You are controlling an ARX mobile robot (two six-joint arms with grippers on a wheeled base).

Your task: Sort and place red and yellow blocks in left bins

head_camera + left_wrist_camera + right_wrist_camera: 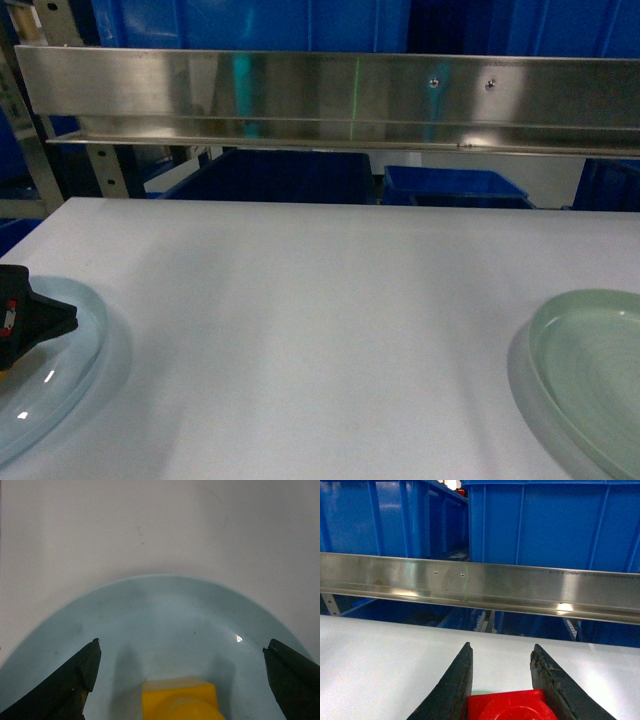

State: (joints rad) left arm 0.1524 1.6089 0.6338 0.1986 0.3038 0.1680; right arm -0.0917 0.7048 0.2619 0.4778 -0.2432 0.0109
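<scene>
**Red block held high, yellow block on the blue plate**

The white table (320,320) is the landmark. On its near left corner sits the pale blue plate (60,400); on its near right corner, well apart, sits the pale green plate (590,380). Beyond the far edge runs a steel rail (330,95), with 2 small screws showing in it, and behind and under the rail stand the blue bins (555,525).

The left gripper (182,665) hangs over the blue plate (165,620), near that plate's middle. Its 2 black fingers (75,680) are spread wide, 1 at each side of the wrist view, touching nothing. Between them, at the bottom edge of that view, lies the yellow block (180,700) on the plate, its flat top and a rounded stub showing; the fingers stand clear of it on both sides. In the head view only the black gripper body (25,315) shows at the table's left edge, with a small red and white mark on it, too small to read.

The right gripper (502,652) is out of the head view. Its wrist camera looks across the table (380,655) toward the rail and bins. Its 2 fingers (452,685) are drawn in against the sides of the red block (507,706), which sits between them at the bottom edge, gripped.

No readable writing or brand appears anywhere.
</scene>
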